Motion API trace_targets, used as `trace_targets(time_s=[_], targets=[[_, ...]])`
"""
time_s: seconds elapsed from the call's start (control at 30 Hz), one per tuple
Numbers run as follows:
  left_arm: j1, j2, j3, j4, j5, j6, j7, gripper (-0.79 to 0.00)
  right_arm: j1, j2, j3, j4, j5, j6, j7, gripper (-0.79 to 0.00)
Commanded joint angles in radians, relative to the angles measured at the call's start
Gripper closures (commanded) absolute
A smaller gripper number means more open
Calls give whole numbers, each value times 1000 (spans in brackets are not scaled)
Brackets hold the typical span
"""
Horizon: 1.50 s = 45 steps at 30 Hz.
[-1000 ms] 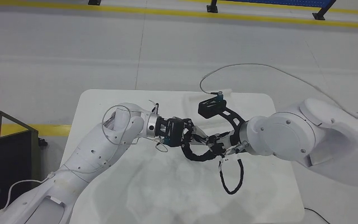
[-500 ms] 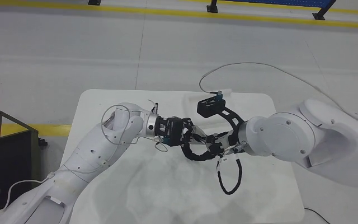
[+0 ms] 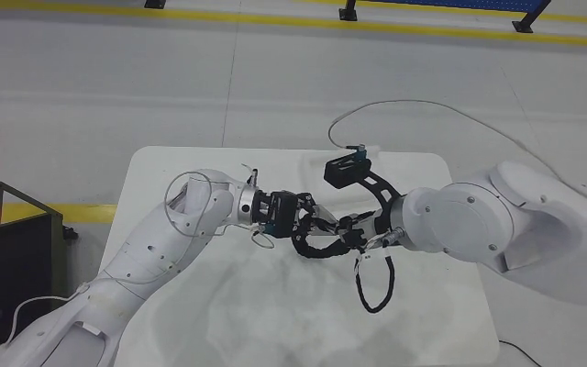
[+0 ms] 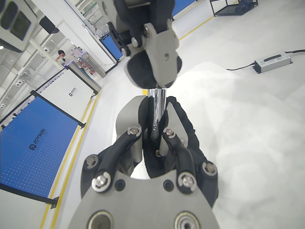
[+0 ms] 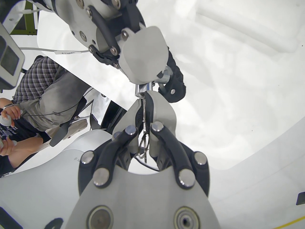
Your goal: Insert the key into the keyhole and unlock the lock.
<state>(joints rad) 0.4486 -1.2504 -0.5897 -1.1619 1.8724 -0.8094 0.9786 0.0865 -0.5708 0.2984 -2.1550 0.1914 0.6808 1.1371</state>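
Note:
Above the middle of the white table [image 3: 183, 174] the two grippers meet tip to tip. My left gripper [image 3: 310, 227] [image 4: 152, 120] is shut on the lock's chrome cylinder [image 4: 156, 110] [image 5: 142, 88]. The lock's thick black cable [image 3: 316, 250] [image 5: 175, 79] loops down from it. My right gripper [image 3: 352, 237] [image 5: 144, 107] is shut on the flat key [image 5: 144, 111], whose ring [image 5: 144, 149] hangs between the fingers. The key's tip meets the cylinder's end; how deep it sits is hidden.
A thin black cable loop [image 3: 374, 292] hangs under the right wrist. A black bracket [image 3: 347, 172] stands above the right arm near the table's far edge. A grey box with a cord [image 4: 272, 60] lies on the floor beyond the table.
Both grippers, still joined at the lock and key, have shifted slightly left. The thick cable loop and the thin loop moved with them.

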Motion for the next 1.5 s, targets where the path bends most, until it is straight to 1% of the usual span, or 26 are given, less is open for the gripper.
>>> trace_targets(time_s=[0.0,0.17,0.3,0.43,0.6,0.73,0.83,0.9,0.97,1.07,1.17,1.33,1.47], targets=[[4,1,-3,17,-12,-12,-10,0,-6,1,6,3,2,-7,-4,0],[11,2,-20,45,-67,-62,-47,0,-36,14,36,13,13,-48,-42,0],[22,7,-42,50,-106,-84,-81,0,-77,38,68,31,31,-90,-87,0],[36,14,-70,42,-150,-115,-123,0,-143,69,100,71,72,-141,-149,0],[57,20,-85,12,-217,-203,-199,0,-238,104,133,152,161,-215,-219,-3],[62,23,-70,-11,-253,-203,-242,0,-308,120,164,200,267,-289,-304,0],[60,27,-62,-9,-280,-203,-266,0,-367,134,186,226,333,-356,-364,0],[58,29,-57,-9,-298,-203,-277,0,-397,141,197,240,356,-387,-384,-40],[57,31,-48,-13,-309,-203,-286,0,-418,146,207,249,373,-409,-398,-83],[49,33,-32,-20,-327,-203,-302,0,-448,151,224,261,396,-445,-413,-123],[41,35,-19,-22,-342,-203,-313,0,-470,151,236,271,405,-463,-416,-142],[31,42,-13,-11,-360,-203,-328,0,-493,145,249,297,381,-464,-411,-111],[31,52,-40,9,-375,-203,-341,0,-500,140,258,305,324,-465,-392,-111]])
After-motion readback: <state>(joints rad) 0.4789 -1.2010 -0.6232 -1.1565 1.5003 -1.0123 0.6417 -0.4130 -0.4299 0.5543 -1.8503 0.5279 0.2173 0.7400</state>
